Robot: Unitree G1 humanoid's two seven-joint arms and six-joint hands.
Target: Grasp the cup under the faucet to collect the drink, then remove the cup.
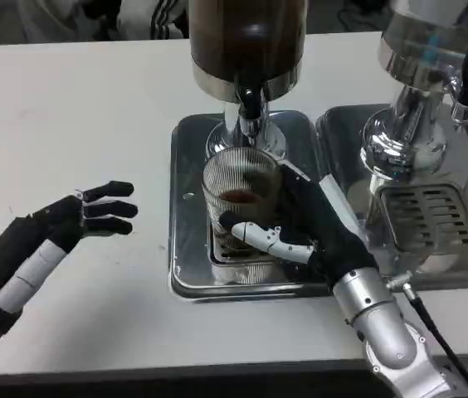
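Right robot hand (pixel 300 232) closes around the ribbed glass cup (pixel 241 192) (under the faucet (pixel 251 104)); left robot hand (pixel 85 211) spread wide.

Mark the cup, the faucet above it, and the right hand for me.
cup (pixel 241 184): head view, on its ribbed glass wall.
faucet (pixel 251 104): head view, on the black spout.
right hand (pixel 304 228): head view, on the hand's middle, closing around the cup.
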